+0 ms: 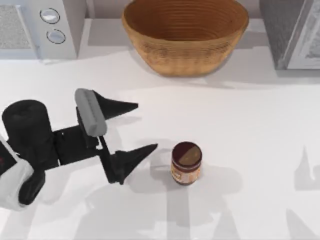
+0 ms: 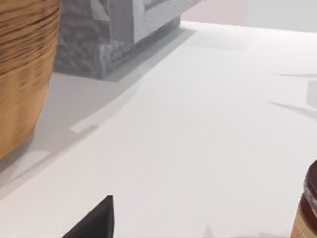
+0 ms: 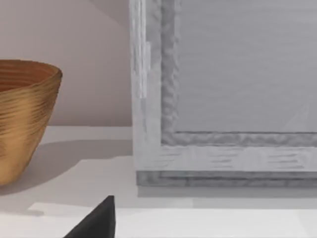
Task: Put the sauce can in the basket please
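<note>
step: reach | left pincer (image 1: 142, 127) spread wide, empty, just left of upright sauce can (image 1: 186, 163) on the surface (image 1: 240, 125) | basket (image 1: 185, 37) far centre (empty) | advice: slide right, centre fingers around can before closing

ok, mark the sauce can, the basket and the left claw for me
sauce can (image 1: 186, 163): top view, on its maroon and tan lid.
basket (image 1: 186, 52): top view, on its woven outer wall below the rim.
left claw (image 1: 141, 127): top view, midway between its two open dark fingertips, left of the can.
</note>
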Controlling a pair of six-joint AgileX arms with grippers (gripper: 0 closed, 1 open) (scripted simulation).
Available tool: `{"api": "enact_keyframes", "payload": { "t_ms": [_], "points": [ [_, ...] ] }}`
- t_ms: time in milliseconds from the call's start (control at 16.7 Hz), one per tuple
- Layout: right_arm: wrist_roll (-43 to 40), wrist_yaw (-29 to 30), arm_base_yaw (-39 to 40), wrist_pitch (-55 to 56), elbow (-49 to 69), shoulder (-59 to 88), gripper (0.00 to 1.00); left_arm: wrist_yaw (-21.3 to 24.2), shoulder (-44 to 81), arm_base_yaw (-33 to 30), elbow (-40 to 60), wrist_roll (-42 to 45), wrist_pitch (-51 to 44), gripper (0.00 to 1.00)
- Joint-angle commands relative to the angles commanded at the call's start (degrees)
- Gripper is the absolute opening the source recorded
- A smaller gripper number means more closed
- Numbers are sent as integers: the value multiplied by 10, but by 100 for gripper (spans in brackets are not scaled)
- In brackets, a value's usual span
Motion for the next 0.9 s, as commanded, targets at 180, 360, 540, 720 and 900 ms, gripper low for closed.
{"api": "enact_keyframes", "payload": {
  "t_ms": [180,360,540,720,900],
  "points": [
    [0,0,0,0,0,0,100,60,113,-25,22,17,71,100],
    [0,0,0,0,0,0,100,93,172,-39,33,28,108,100],
    [0,0,0,0,0,0,100,98,181,-42,34,30,115,100],
    [0,0,0,0,0,0,100,97,180,-39,32,30,113,100],
    [0,0,0,0,0,0,100,82,186,-58,48,23,111,100]
  ]
}}
